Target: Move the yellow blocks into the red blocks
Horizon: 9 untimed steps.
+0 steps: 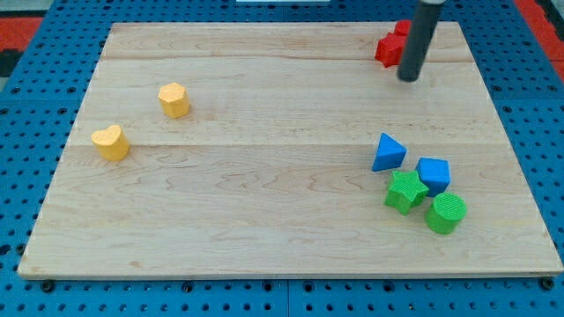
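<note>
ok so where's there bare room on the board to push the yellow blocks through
Bare wood runs between the yellow blocks at the view's left and the red blocks at the top right, where my tip rests. The bottom left is bare too. Crowded: the lower right, with blue triangle, blue cube, green star, green cylinder.

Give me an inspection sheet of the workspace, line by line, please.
Surface: wooden board, flat, on a blue pegboard.
Job's things: yellow heart block and yellow hexagonal block at the view's left, apart; red blocks at the view's top right, partly hidden by the rod.
Clutter: blue triangle block, blue cube, green star block, green cylinder clustered at the view's lower right.
Tool: my tip just right of the red blocks.
Cables: nothing seen.
Surroundings: red patches at the top corners.
</note>
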Motion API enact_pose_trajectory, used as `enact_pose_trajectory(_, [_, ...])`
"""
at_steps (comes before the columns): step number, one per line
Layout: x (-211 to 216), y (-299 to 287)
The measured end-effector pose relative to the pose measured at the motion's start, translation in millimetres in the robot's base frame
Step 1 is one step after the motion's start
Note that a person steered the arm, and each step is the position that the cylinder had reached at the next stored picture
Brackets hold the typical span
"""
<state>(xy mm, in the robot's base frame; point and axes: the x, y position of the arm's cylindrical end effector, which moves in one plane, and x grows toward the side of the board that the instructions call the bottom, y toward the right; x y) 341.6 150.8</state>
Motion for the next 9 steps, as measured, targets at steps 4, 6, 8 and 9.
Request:
enact_pose_trajectory(4, [19.2,-226.2])
enact_pose_trajectory(6, [-42.9,-98.4])
enact_pose_trajectory(8, [56.4,-189.1])
enact_pose_trajectory(9, [-11.1,-185.9])
